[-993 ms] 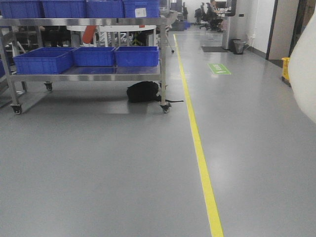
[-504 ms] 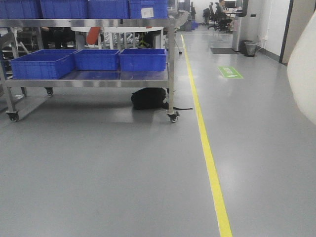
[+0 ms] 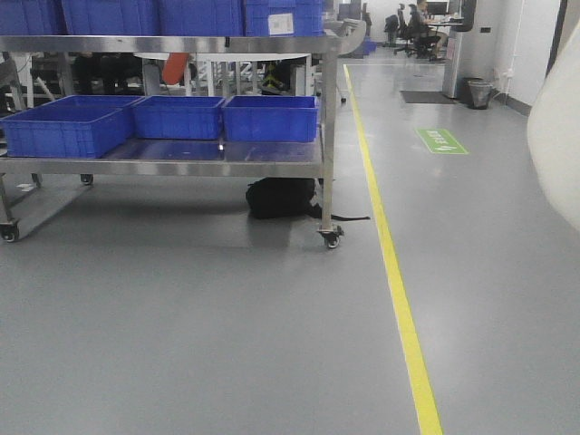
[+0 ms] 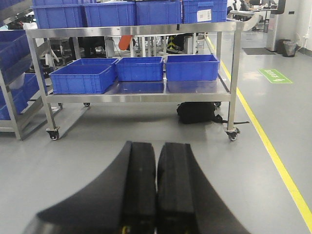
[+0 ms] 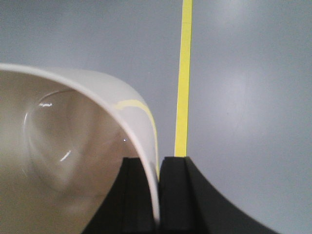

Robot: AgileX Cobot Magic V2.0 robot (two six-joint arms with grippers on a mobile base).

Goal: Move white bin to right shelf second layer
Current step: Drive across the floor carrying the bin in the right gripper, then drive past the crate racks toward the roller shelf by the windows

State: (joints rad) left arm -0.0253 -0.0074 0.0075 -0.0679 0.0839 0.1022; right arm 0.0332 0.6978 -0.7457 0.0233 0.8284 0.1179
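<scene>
The white bin (image 5: pixel 73 146) hangs above the grey floor, its glossy cream inside filling the left of the right wrist view. My right gripper (image 5: pixel 157 168) is shut on its wall, one finger inside and one outside. The bin's outer side (image 3: pixel 557 145) shows as a pale blur at the right edge of the front view. My left gripper (image 4: pixel 156 161) is shut with nothing between its black fingers, pointing toward the cart. The right shelf second layer is out of view.
A wheeled steel cart (image 3: pixel 181 168) with several blue crates (image 3: pixel 270 118) stands ahead on the left, a black bag (image 3: pixel 281 198) under it. A yellow floor line (image 3: pixel 399 299) runs forward on the right. Another rack with blue crates (image 4: pixel 12 92) shows at far left.
The cart and yellow line have shifted right and grown larger in the front view, so the base has rolled forward and turned left. The bin stays at the right edge.
</scene>
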